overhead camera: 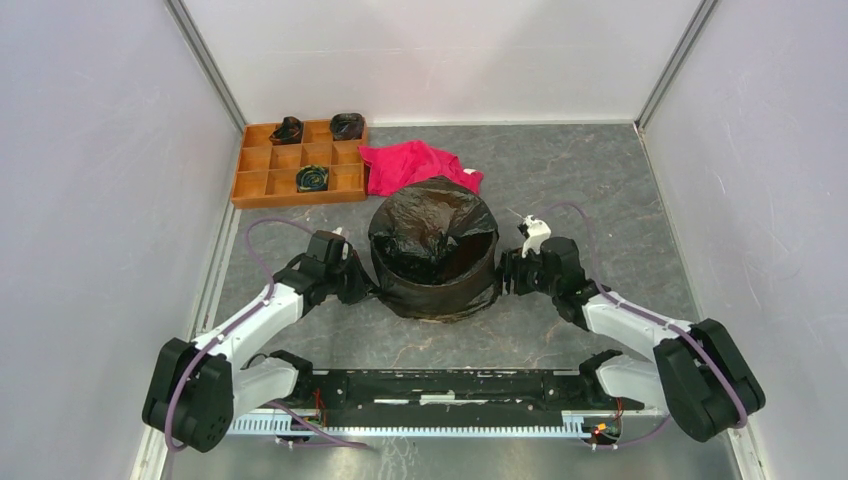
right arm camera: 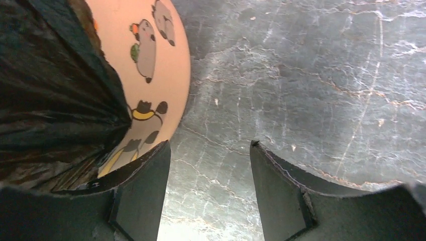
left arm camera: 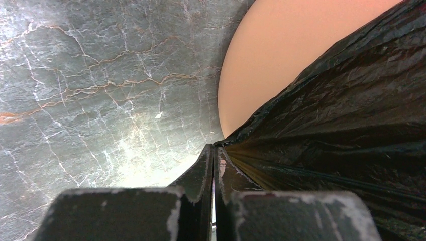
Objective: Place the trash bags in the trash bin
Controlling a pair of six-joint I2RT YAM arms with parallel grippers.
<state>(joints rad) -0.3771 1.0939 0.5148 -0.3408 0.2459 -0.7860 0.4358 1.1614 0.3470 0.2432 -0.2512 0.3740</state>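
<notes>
Left wrist view: the left gripper (left arm camera: 213, 150) is closed tight on a fold of the thin, wrinkled, glossy black plastic trash bag (left arm camera: 351, 115).
The pinched fold lies against the smooth wall of the round, tapered light-orange plastic trash bin (left arm camera: 271, 60), low near the grey marbled table (left arm camera: 100, 90). On the far side the right gripper (right arm camera: 208, 150) stands wide apart and empty, just beside the bin. From above, the bag lines the bin, sagging inside and draped over the rim down the outer wall. The lining looks unfinished. Opening out the bag inside the bin's mouth, and pushing it down, is still left.
</notes>
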